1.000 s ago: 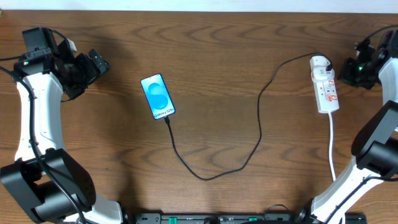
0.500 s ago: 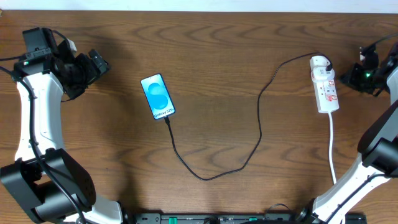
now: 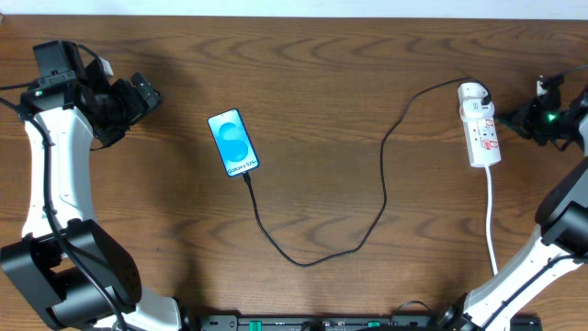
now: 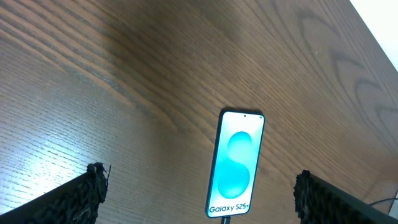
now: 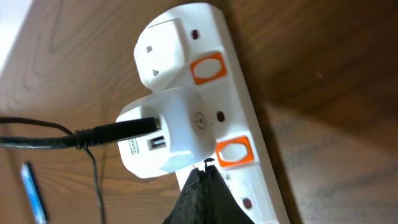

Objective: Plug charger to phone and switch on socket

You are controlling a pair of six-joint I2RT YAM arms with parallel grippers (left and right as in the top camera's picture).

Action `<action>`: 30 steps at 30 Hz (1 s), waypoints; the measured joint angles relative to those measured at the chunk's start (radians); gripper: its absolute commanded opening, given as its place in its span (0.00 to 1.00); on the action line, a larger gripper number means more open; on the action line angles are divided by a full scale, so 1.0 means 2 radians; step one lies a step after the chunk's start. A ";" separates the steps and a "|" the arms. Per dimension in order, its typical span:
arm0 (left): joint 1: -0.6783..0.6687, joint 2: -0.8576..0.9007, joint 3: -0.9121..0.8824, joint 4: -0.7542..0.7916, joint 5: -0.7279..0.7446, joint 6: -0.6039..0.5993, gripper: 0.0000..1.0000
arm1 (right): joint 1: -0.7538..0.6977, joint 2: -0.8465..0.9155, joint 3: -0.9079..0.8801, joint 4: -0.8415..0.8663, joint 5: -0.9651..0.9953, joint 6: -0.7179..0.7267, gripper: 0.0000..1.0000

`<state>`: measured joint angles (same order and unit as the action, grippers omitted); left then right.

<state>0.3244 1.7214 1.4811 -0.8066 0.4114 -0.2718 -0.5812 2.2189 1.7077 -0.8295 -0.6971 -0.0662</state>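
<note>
On the worktop, the limp charger meets the phone; the light socket may slide, so its stiff orange switch needs the clenched right claw; left claw gapes empty

Left arm, right arm: white links, black joints, thin black cables. Left hand, right hand black, rough-textured fingers. Green LEDs on wrists.

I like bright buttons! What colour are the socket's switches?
Orange switches, clearest in the right wrist view.
</note>
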 measured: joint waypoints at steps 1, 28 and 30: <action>0.000 0.000 0.000 0.000 0.000 0.000 0.98 | -0.002 0.000 0.000 -0.001 -0.002 0.006 0.01; 0.000 0.000 0.000 0.000 0.000 0.000 0.98 | 0.018 0.032 0.000 0.040 0.021 0.053 0.01; 0.000 0.000 0.000 0.000 0.000 0.000 0.98 | 0.019 0.032 0.000 0.042 0.024 0.053 0.01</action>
<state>0.3244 1.7214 1.4811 -0.8070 0.4114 -0.2718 -0.5438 2.2837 1.7077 -0.7464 -0.6498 0.0406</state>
